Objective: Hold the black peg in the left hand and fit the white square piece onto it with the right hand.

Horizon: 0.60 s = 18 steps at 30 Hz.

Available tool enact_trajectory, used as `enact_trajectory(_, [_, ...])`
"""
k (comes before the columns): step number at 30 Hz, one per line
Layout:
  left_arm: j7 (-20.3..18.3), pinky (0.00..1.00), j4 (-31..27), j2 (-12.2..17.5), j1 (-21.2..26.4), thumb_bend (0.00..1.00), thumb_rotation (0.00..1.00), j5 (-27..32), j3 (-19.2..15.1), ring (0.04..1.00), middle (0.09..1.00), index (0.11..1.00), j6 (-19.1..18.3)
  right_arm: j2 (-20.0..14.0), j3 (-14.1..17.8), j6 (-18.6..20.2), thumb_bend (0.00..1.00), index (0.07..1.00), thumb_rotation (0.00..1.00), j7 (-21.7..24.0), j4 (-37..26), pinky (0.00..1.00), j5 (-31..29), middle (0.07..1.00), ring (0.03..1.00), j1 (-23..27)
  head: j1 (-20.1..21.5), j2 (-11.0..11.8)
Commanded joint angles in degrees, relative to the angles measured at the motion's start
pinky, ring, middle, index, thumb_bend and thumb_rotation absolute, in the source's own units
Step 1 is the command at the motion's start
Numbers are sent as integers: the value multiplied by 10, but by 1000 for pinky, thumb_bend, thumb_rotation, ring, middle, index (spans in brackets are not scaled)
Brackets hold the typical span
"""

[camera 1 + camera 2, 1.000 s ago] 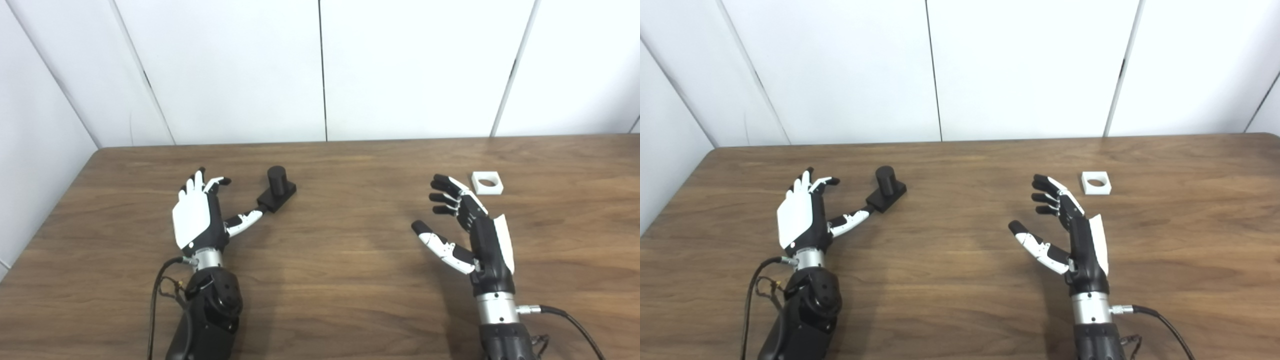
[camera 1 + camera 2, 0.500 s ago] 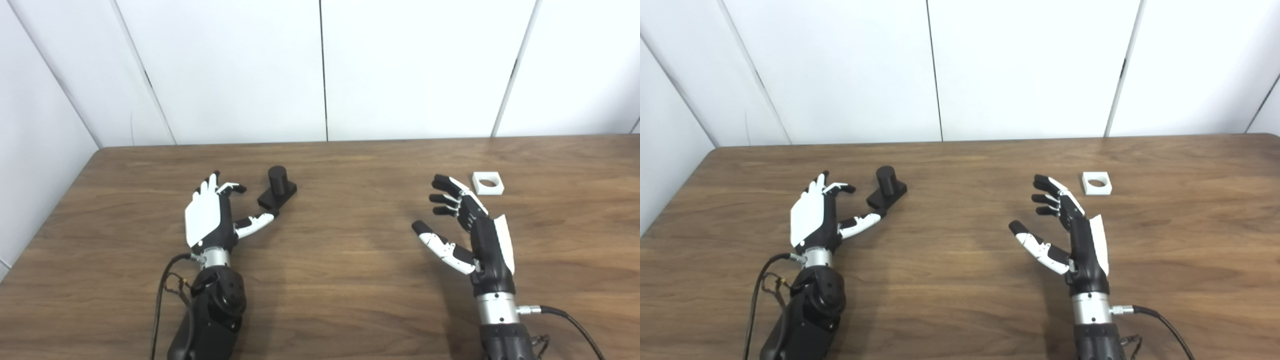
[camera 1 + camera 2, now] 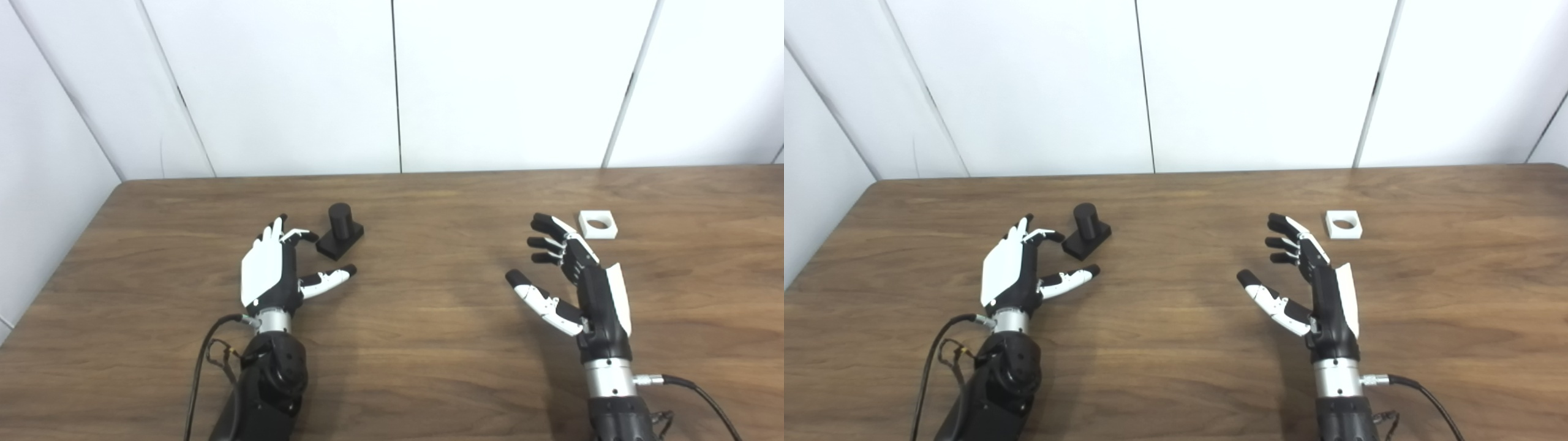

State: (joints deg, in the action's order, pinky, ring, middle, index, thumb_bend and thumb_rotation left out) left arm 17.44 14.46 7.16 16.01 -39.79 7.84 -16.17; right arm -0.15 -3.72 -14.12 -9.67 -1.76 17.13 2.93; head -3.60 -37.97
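The brown table (image 3: 416, 343) has a lot of bare wood. Its far edge runs along the white wall (image 3: 392, 86), and its left edge slants down at about 8 o'clock.

The black peg (image 3: 339, 229) stands up on its flat black base, on the left half of the table, well in from both edges. The left hand (image 3: 274, 275) is just at 7 o'clock from the peg. Its fingers are spread apart and it holds nothing. The fingertips (image 3: 304, 235) are just beside the base, and it is hard to tell if they touch it. The thumb points out under the peg toward 3 o'clock.

The white square piece (image 3: 597, 223) lies flat on the right side, with its round hole facing up. The right hand (image 3: 579, 278) is at 7 o'clock from it, near but apart. Its fingers are loose and spread, holding nothing.

There is wide bare wood between the two hands and in front of them.
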Motion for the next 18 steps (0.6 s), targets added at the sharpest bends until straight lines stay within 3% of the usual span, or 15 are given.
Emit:
enact_trajectory(1, [33,1000,20,-1,38,974,441,-6,-3,1000,1000,680,4,1,2,-5,550,806,303,-5,27,656,1,803,738,-18,0,0])
enact_trajectory(10, [124,1000,181,-1,102,917,396,9,-14,1000,1000,683,42,1,2,6,550,806,320,-4,12,651,8,802,735,-27,7,-4])
enact_trajectory(18, [148,1000,217,5,111,919,395,27,-10,1000,1000,680,57,-2,3,11,549,800,306,-1,5,645,4,799,732,-31,5,-9])
